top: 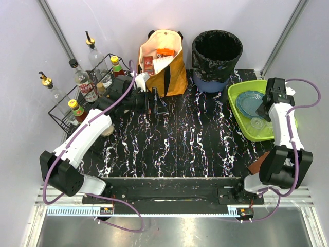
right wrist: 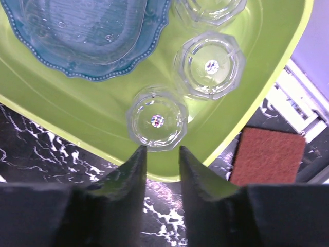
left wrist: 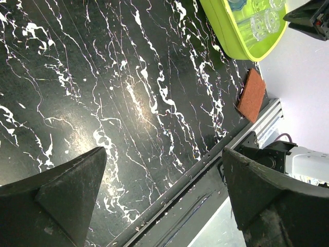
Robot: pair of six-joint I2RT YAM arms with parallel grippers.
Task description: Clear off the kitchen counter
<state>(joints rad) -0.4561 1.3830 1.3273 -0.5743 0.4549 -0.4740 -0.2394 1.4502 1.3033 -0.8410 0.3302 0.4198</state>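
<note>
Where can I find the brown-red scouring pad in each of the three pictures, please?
Top external: the scouring pad lies low on the right, at the near right corner of the kitchen counter, partly hidden.
Left wrist: right of centre, at the counter's edge.
Right wrist: lower right.
Shared landmark: the lime-green tray, close beside the pad in every view.
</note>
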